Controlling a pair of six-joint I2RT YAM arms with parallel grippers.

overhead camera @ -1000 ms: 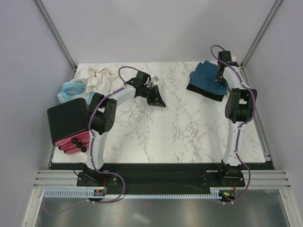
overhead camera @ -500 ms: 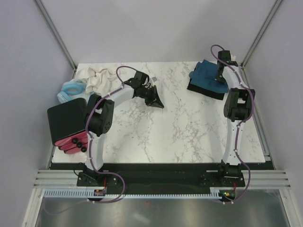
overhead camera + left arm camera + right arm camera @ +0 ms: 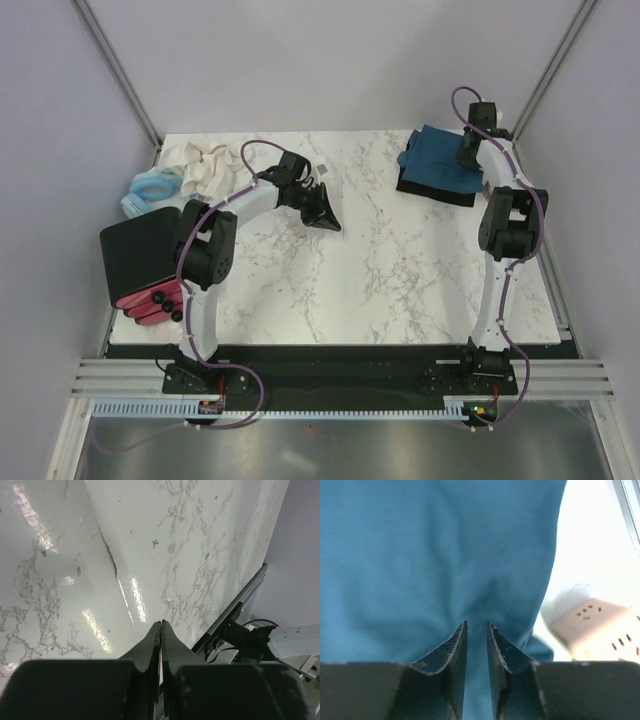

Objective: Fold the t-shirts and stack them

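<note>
The table is white marble veined in grey. The teal-blue shirt and the black shirt are plain — the ring pale blue, the cloth cream, the box black and red.

Teal-blue t-shirt is seen folded, laid flat on the folded black t-shirt, whose near edge is left exposed. Stack is located directly beneath right gripper.

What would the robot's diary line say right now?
left gripper: shut, empty, over table | right gripper: slightly open over teal shirt | teal shirt lies on black shirt
</note>
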